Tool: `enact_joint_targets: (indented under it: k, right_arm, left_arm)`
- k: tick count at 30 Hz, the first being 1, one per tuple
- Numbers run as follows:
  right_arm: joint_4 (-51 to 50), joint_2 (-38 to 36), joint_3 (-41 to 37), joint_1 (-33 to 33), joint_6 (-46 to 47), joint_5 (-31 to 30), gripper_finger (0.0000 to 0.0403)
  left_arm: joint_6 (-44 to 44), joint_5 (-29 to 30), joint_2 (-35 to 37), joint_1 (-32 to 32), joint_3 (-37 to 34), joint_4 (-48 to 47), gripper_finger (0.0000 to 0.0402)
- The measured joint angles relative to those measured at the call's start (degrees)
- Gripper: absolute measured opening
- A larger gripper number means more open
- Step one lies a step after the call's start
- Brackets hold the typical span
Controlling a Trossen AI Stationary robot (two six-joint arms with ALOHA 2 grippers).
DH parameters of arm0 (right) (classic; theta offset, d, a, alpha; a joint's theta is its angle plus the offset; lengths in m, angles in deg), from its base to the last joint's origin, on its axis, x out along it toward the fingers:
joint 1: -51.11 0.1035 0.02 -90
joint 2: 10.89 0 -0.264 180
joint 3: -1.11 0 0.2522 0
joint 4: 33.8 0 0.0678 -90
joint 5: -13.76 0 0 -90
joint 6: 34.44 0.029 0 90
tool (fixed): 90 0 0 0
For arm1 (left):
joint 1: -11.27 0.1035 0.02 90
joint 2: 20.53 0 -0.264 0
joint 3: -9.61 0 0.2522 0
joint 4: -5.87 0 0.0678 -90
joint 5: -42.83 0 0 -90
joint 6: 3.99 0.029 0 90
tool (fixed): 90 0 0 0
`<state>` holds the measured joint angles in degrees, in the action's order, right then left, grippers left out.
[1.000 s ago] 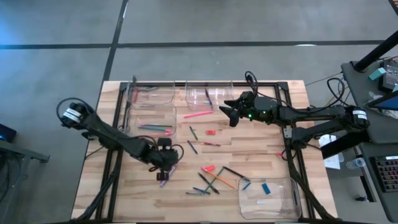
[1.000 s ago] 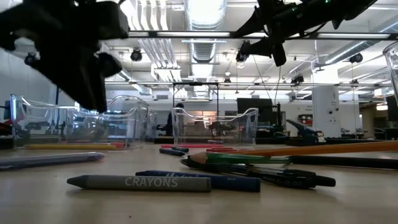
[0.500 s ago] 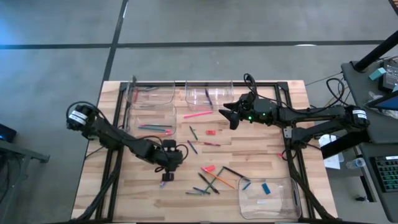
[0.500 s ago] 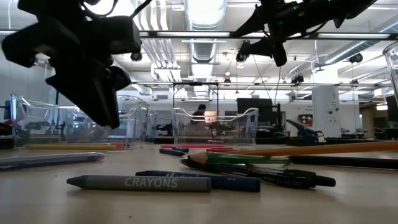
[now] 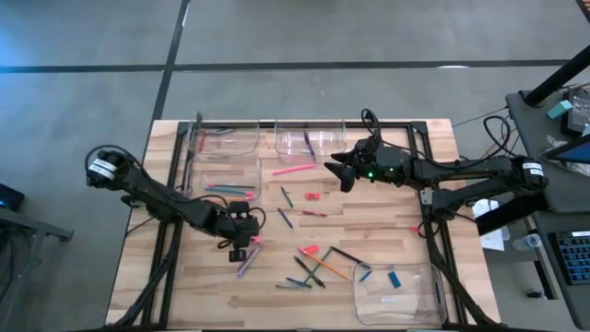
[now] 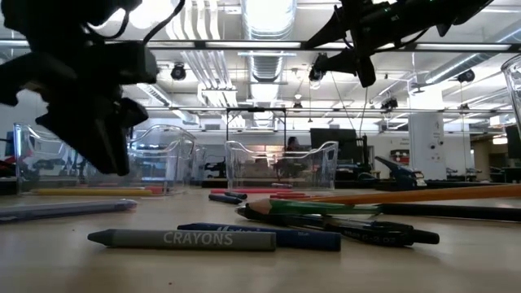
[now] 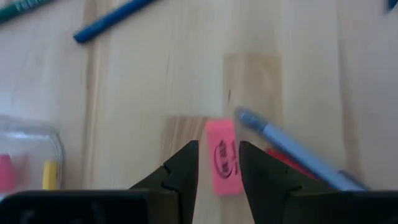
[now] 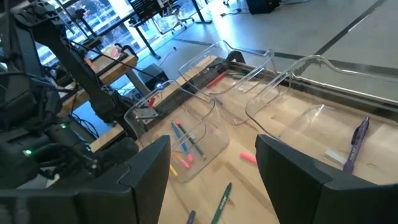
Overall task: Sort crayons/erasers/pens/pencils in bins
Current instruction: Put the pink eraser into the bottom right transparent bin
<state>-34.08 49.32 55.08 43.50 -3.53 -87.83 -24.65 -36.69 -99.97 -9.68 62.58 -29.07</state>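
**Pink eraser between the fingers, bin yet to be chosen**

Wooden tabletop [image 5: 369, 231] carries our scatter of sticks, with one clear bin [image 5: 401, 293] at the near right edge holding a blue eraser [image 5: 395, 278]. Nearest the low camera lie a grey crayon [image 6: 181, 238], a dark pen [image 6: 358, 232] and a green pencil [image 6: 321, 207].

Our left claw [image 7: 217, 165] sits at the near left of the tabletop, and its wrist view shows a pink eraser [image 7: 222, 158] between the two dark fingers, a pale blue stick [image 7: 292, 152] just beside it. We judge the claw to be still open around that eraser, not yet pinching it. To do this step well we would keep the grip square across the block's short sides and lift straight, so the blue stick is not dragged along.

Farther off, three more bins stand at the left [image 5: 221, 175] and along the far edge [image 5: 309, 138]. Our right claw [image 5: 336, 168] waits near the far bins, its fingers spread wide and holding nothing.
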Motion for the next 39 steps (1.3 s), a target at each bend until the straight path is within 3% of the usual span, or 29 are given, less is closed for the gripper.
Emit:
enact_joint_targets:
  k: [11,23,39]
  right_arm:
    - [-0.15,0.00,0.00,0.00,-0.02,-0.46,0.0224]
    - [-1.24,0.00,0.00,0.00,0.04,-0.51,0.0224]
    - [-1.27,0.00,0.00,0.00,-0.02,-0.52,0.0224]
  left_arm:
    - [-0.07,-0.87,-1.25,0.00,-3.22,6.33,0.0100]
    - [-1.86,-3.39,-8.31,0.00,-3.03,8.91,0.0100]
    - [-2.93,-4.83,-7.83,0.00,-2.51,8.87,0.0093]
